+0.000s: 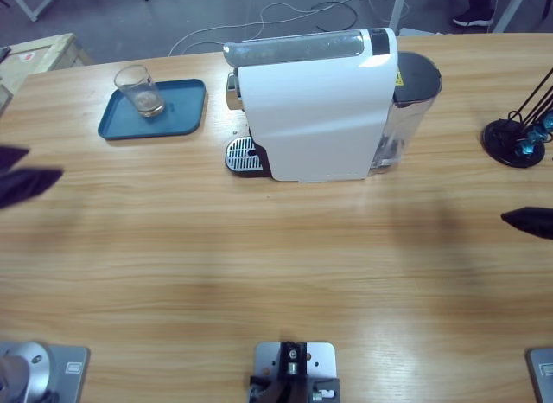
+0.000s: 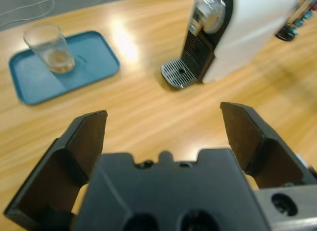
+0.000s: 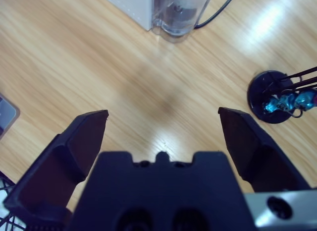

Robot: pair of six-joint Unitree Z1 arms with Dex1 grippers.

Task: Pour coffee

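A clear glass [image 1: 138,89] [image 2: 49,47] stands upright on a blue tray [image 1: 186,109] [image 2: 94,55] at the table's far left. No coffee lies in its bottom. The white coffee machine [image 1: 315,109] [image 2: 247,28] stands mid-table, its spout over a bare drip grille [image 1: 243,155] [image 2: 179,73]. My left gripper [image 1: 30,182] [image 2: 163,113] hangs open at the left edge, well short of the tray, with nothing in it. My right gripper [image 1: 529,221] [image 3: 162,113] is open over bare wood at the right edge.
The machine's clear water tank [image 1: 410,109] [image 3: 178,13] sits at its right end with a black cable behind. A black capsule stand [image 1: 516,139] [image 3: 277,99] with blue capsules stands at the far right. A cardboard box [image 1: 39,53] lies beyond the table's left corner.
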